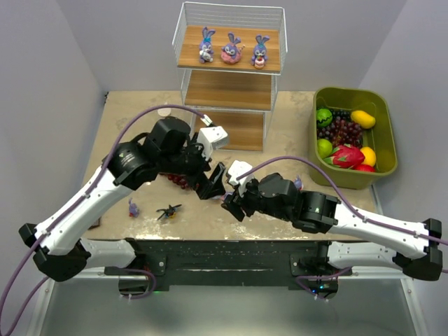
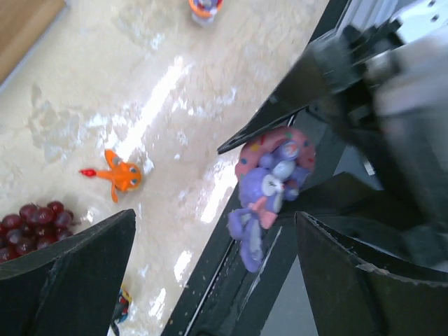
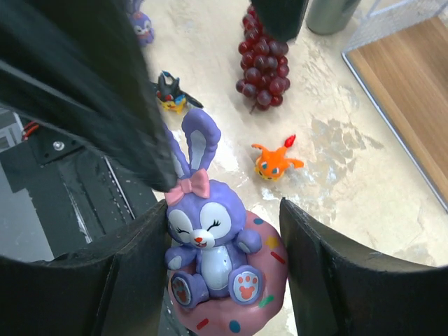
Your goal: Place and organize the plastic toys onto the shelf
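My right gripper is shut on a purple bunny in a pink ring and holds it above the table's near edge. My left gripper is open just beside it, and the same bunny shows between its wide jaws. The two grippers meet at the table's front centre. An orange creature and a black bug lie on the table. A small bunny stands front left. The shelf stands at the back with three bunnies on its top board.
A dark red grape bunch lies under the left arm, with a grey-green bottle behind it. An olive-green fruit bin sits at the right. Another small toy stands by the right arm.
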